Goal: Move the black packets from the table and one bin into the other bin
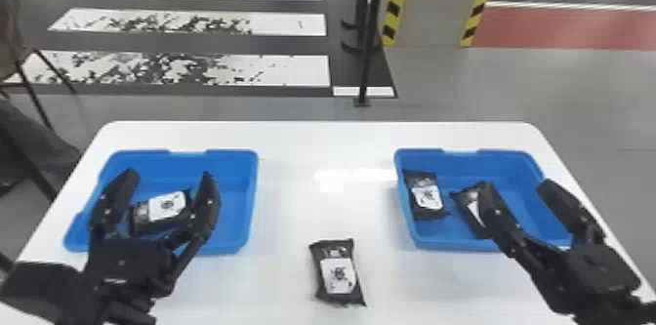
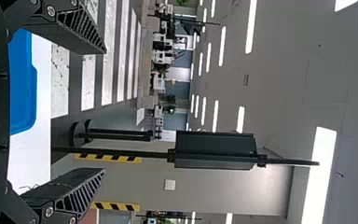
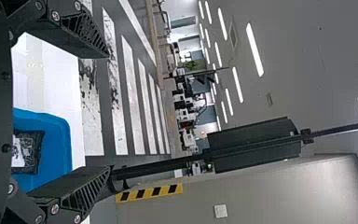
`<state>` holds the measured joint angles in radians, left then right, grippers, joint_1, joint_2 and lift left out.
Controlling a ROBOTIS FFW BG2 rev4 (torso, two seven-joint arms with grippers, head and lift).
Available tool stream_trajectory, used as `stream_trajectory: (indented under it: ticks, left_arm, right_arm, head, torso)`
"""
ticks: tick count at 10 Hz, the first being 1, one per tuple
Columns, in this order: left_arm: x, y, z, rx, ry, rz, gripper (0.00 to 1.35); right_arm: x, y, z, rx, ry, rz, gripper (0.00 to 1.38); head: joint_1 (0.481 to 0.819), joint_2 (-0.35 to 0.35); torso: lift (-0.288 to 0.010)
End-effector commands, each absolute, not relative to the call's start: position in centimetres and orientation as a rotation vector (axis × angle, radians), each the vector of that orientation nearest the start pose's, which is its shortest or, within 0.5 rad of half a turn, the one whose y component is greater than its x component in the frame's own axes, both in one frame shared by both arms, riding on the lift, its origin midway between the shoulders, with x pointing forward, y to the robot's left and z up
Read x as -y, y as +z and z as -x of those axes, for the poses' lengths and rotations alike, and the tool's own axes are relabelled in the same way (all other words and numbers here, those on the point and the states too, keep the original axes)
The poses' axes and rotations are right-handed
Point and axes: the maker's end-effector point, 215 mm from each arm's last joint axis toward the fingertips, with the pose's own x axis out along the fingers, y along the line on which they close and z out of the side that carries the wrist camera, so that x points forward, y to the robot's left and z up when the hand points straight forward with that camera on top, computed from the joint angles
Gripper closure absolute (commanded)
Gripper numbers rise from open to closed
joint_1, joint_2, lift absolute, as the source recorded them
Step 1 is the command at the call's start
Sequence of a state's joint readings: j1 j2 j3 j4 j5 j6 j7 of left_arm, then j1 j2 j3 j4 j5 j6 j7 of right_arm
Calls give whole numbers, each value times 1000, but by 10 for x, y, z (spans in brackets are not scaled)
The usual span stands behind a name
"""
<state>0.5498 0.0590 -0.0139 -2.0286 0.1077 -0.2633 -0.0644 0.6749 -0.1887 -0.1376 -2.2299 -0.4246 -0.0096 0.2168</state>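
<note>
The left end effector [image 1: 169, 176] is positioned over the left blue plastic bin [image 1: 244, 197]; its two flat black fingers are spread wide apart and hold nothing. In the head view, one black packet with a white label [image 1: 163, 207] appears between these fingers, lying at a slant inside the left bin. The right end effector [image 1: 515, 185] is positioned over the right blue plastic bin [image 1: 502, 168], likewise wide open and unloaded. The right bin contains two packets: a black white-labelled packet [image 1: 427, 195] beside the left wall, and a second black packet with a white label [image 1: 468, 202] nearer the middle, partly covered by a finger of the right end effector. A further black packet with a white label [image 1: 338, 273] lies flat on the white tabletop [image 1: 312, 148], between the two bins and nearer the robot. A black upright pole [image 1: 367, 55] stands on the floor beyond the tabletop.
</note>
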Motion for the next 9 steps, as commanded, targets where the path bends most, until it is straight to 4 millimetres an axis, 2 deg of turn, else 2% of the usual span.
stream_trajectory:
  ticks: [1,8,9]
  left_arm:
    - [-215,-290,-425,168,-94,62,136]
    - [-213,-289,-424,170,-97,62,136]
    - [-213,-290,-425,167,-97,62,136]
  right_arm:
    - [249,-285,-399,26,223,-191,170]
    - [246,-289,-400,14,230,-192,163]
    - [237,-289,-402,10,249,-194,170]
  head:
    - [695,-45]
    - [695,-46]
    - [695,-46]
  torso:
    - [-110]
    - [-110]
    - [-110]
